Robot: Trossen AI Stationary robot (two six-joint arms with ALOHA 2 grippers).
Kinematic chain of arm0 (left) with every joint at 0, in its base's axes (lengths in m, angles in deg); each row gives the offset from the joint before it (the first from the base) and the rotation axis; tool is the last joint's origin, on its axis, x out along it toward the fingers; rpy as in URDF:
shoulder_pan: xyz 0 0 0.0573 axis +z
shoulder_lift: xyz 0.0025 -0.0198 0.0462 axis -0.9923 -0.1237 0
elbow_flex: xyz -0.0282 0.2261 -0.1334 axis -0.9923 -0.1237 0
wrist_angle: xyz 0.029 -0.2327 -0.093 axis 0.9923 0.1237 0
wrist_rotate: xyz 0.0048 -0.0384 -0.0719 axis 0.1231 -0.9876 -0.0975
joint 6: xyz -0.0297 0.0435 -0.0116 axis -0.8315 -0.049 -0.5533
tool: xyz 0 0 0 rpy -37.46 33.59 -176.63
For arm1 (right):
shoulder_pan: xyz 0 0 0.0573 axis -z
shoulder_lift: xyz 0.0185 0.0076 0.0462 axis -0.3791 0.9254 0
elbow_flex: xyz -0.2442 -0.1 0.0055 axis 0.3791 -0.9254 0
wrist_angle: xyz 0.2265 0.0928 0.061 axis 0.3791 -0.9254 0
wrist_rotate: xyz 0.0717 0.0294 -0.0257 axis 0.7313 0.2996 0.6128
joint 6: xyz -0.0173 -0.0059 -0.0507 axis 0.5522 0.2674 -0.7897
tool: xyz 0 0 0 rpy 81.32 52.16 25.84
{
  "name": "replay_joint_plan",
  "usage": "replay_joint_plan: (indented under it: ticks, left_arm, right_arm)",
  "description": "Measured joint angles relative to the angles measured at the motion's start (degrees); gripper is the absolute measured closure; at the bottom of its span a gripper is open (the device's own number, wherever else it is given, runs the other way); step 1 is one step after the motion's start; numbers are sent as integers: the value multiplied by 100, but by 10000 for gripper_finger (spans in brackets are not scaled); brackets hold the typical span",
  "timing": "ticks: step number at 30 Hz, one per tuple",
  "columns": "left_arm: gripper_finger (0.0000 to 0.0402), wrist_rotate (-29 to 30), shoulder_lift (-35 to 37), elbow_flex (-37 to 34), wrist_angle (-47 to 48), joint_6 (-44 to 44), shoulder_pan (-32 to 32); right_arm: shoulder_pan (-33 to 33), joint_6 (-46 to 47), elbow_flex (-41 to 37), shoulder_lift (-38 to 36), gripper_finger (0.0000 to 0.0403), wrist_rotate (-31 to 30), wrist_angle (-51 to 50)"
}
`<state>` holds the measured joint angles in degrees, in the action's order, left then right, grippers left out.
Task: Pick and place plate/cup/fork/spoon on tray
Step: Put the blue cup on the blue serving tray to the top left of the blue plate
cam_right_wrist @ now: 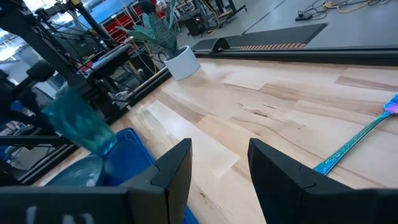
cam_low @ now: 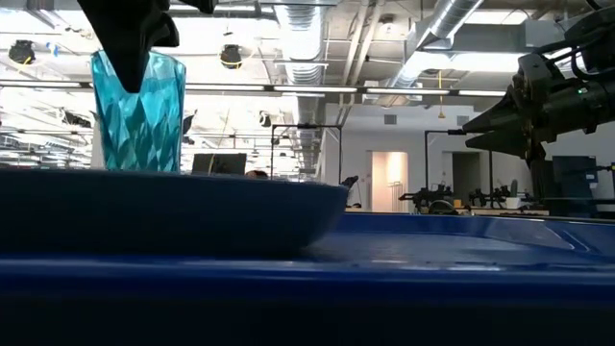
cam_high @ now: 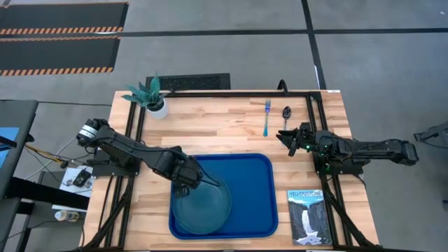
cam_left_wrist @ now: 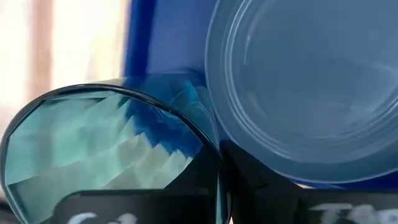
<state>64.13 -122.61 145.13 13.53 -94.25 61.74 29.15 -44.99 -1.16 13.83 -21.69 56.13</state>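
My left gripper [cam_high: 187,178] is over the left part of the blue tray [cam_high: 259,210], shut on the teal-green cup [cam_low: 139,111], which also shows in the left wrist view [cam_left_wrist: 106,149]. The teal-blue plate [cam_high: 201,207] lies flat in the tray's near left corner, just beside the cup. The light-blue fork [cam_high: 267,117] and the dark-bowled spoon [cam_high: 286,114] lie flat on the wooden table beyond the tray. My right gripper [cam_high: 292,137] is open and empty, just near of the spoon, above the table; it also shows in its wrist view [cam_right_wrist: 219,163]. My left gripper holds the cup by its rim [cam_left_wrist: 214,163] from above, one finger reaching down inside [cam_low: 130,53] and one outside the wall. The cup stands about upright below the fingers. Its bottom is hidden behind the plate's rim [cam_low: 173,207], so I cannot tell whether it is lifted clear.
A white pot with a teal plant [cam_high: 155,101] stands at the table's far left corner. A small Yellowstone book [cam_high: 308,217] lies at the near right, beside the tray. The tray's right half is bare, as is the wood between tray and cutlery.
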Motion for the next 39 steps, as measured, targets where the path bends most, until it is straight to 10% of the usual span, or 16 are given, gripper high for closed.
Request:
replay_joint_plan:
  ticks: [39]
  left_arm:
    - [399,-223,0,-160,47,582,430]
  right_arm:
    - [2,4,-2,0,221,-7,1]
